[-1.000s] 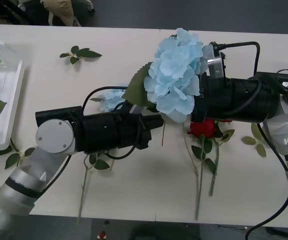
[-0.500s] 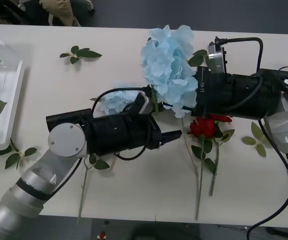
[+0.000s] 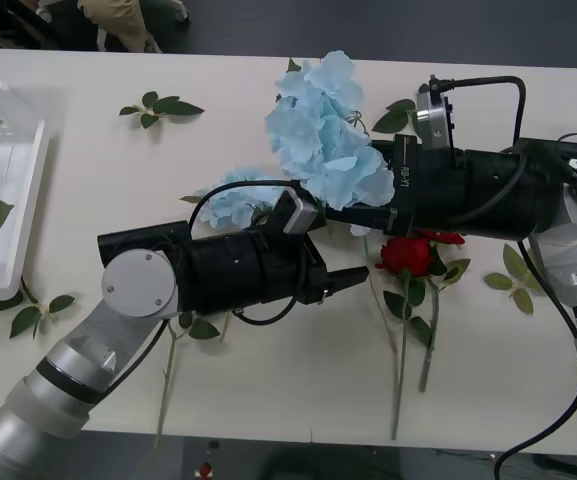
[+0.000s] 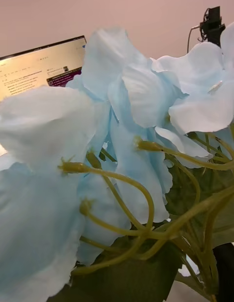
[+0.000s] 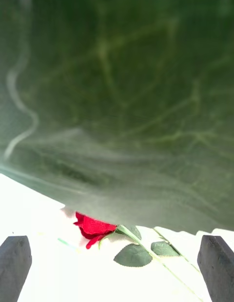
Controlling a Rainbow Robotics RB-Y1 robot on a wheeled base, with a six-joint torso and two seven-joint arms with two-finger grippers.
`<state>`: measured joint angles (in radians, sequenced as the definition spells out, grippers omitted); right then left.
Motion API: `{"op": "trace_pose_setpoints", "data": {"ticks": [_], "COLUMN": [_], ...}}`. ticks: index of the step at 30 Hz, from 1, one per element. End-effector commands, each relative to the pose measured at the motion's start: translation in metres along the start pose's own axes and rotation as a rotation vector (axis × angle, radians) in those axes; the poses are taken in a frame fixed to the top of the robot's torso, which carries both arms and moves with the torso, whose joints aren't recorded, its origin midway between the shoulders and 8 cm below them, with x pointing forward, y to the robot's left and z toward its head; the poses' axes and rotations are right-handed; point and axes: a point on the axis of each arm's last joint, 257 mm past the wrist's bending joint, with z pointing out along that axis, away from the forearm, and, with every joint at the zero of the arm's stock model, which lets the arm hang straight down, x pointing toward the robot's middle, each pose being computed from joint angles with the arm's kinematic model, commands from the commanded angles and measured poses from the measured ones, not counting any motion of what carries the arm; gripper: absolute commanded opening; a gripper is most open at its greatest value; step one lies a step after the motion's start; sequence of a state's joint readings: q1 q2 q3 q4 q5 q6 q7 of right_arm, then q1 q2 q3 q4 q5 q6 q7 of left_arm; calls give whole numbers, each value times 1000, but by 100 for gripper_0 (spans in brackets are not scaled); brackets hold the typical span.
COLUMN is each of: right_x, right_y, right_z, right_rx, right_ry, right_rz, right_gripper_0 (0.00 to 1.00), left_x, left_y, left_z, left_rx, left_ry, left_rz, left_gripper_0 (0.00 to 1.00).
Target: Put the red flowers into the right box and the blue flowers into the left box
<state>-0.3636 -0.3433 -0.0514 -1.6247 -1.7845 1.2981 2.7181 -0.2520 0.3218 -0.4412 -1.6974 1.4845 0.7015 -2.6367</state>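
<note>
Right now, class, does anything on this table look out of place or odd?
Yes. A leaf sprig lies loose on the table, with no flower attached. More loose leaves lie beside the left box.

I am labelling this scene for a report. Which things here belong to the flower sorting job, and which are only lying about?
Job:
- blue flowers, one held up at the right gripper
- red flowers on the table
- left box
- left gripper, open, near the red bloom

Lying about:
- leaf sprig
- loose leaves near the right arm
</note>
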Motion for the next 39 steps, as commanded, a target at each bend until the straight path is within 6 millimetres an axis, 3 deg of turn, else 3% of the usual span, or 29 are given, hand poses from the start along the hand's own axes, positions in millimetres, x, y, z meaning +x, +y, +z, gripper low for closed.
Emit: {"op": "trace_pose_setpoints", "data": {"ticks": [1,10,11,13,14,15,18,27,39], "right_x": [-20,-24,-24,-24,-25,-25,-27,-30,-26], "right_y": [-3,-3,-4,-4,-6,-7,-8,-8,-2], "right_z": [-6,-21,-22,-26,-30,-31,-37,-49,-43], "right_rx": [-7,-12,-11,-9,-2,0,3,1,-23], "right_ry": [11,15,14,19,21,22,25,32,39], "right_rz": [-53,-65,-66,-70,-72,-73,-78,-88,-83], "right_gripper_0": [100,100,94,69,50,41,2,0,0], "left_x": [-24,-25,-24,-24,-23,-24,-24,-24,-23], "left_y": [6,7,8,7,8,8,8,11,13], "left_z": [4,3,3,3,3,3,2,1,0], "left_rx": [-7,-9,-9,-9,-11,-11,-11,-19,-20], "left_ry": [-35,-35,-33,-34,-32,-33,-32,-33,-28], "left_rz": [101,105,104,105,105,106,107,108,111], "left_gripper_0": [100,100,100,100,100,100,100,100,100]}}
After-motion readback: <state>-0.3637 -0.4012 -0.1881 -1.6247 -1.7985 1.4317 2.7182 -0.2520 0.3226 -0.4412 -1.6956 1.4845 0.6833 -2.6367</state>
